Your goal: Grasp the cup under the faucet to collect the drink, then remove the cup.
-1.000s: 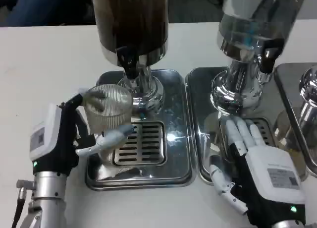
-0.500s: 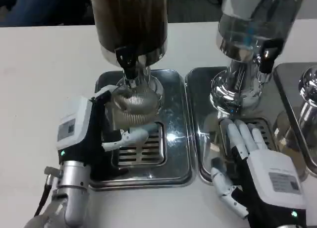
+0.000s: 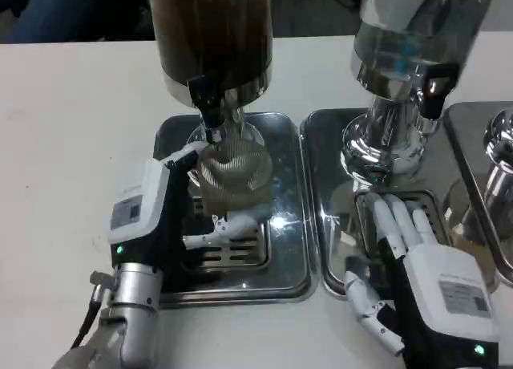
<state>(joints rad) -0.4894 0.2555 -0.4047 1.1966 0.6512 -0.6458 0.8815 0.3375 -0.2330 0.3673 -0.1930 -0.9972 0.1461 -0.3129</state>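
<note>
Plainly one cup (image 3: pixel 233 175), three dispensers (image 3: pixel 212 40).

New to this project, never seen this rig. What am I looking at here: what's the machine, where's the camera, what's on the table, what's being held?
It is a humanoid robot seen from a camera on its own head or chest, looking down at a white table. The two silver forearms belong to the robot, so its left arm is on the picture's left.

On the table stand drink dispensers on metal drip trays. The dark dispenser holds a brown drink and has a black faucet. Beside it is a clear dispenser on its own tray.

The left hand grips a ribbed clear cup, holding it right under the black faucet, over the left tray. The right hand holds nothing and hovers, fingers extended, above the middle tray's grate.
</note>
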